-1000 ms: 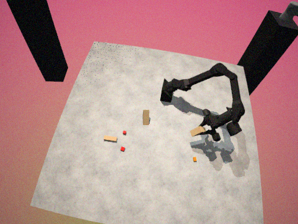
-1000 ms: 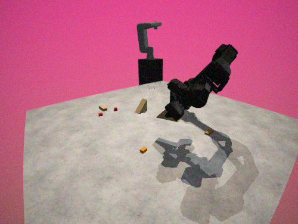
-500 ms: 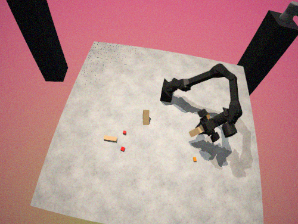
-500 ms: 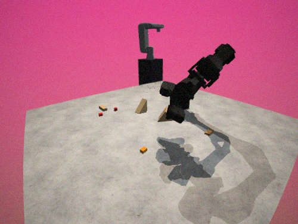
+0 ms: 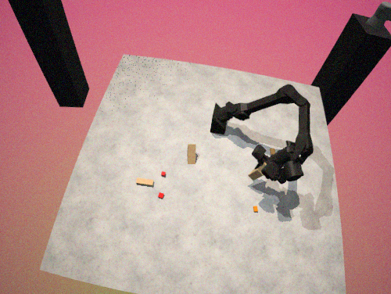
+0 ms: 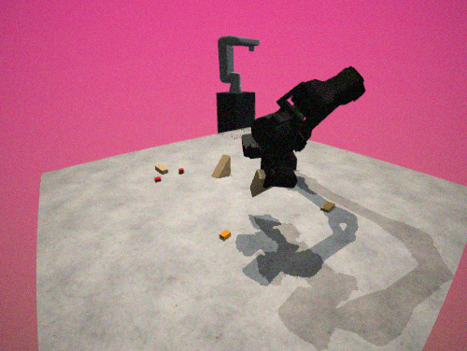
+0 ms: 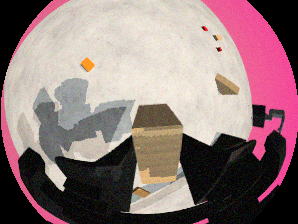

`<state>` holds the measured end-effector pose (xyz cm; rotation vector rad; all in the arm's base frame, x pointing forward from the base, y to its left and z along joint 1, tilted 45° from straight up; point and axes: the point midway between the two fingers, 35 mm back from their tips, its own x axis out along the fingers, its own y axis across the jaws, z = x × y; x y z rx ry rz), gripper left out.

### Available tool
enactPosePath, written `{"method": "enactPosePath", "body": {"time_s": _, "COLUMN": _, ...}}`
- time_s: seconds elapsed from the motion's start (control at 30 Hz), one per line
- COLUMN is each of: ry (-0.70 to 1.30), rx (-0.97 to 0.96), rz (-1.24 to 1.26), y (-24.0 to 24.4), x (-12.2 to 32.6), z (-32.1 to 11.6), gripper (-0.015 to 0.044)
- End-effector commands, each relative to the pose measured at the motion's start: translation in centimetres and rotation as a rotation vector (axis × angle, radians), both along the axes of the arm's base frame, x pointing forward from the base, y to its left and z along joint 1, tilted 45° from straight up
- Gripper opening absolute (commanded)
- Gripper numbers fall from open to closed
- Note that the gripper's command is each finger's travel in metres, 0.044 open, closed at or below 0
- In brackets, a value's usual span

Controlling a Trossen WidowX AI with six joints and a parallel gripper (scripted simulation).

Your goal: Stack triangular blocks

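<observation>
One tan triangular block (image 5: 191,154) (image 6: 221,167) (image 7: 227,85) stands on the table (image 5: 129,234) (image 6: 117,289) (image 7: 165,60), left of the arm in the top view, its triangular end showing in the exterior view. My gripper (image 7: 155,135) is shut on the other triangular block (image 5: 256,172) (image 6: 257,182) (image 7: 157,150) and holds it tilted above the table, its shadow lying below and apart from it. In the top and exterior views the gripper's body hides part of the held block. The two triangular blocks are well apart.
An orange block (image 5: 255,209) (image 6: 225,234) (image 7: 87,64) lies near the arm's shadow. A small brown block (image 5: 272,151) (image 6: 328,206) (image 7: 141,192) lies by the arm. Two red cubes (image 5: 163,173) (image 5: 161,195) and a light wooden block (image 5: 145,182) (image 6: 161,169) lie beyond the standing block.
</observation>
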<state>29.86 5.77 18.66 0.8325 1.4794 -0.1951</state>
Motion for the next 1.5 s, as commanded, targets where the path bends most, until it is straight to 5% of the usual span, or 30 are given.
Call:
{"method": "enactPosePath", "body": {"time_s": 0.0, "ry": -0.029, "rx": 0.046, "rz": 0.104, "y": -0.3, "x": 0.0, "z": -0.2, "gripper": 0.0}}
{"method": "enactPosePath", "body": {"time_s": 0.73, "ry": -0.394, "rx": 0.265, "rz": 0.576, "y": -1.4, "x": 0.7, "z": 0.6, "gripper": 0.0}}
{"method": "enactPosePath", "body": {"time_s": 1.47, "ry": -0.407, "rx": 0.222, "rz": 0.572, "y": -7.4, "x": 2.3, "z": -2.7, "gripper": 0.0}}
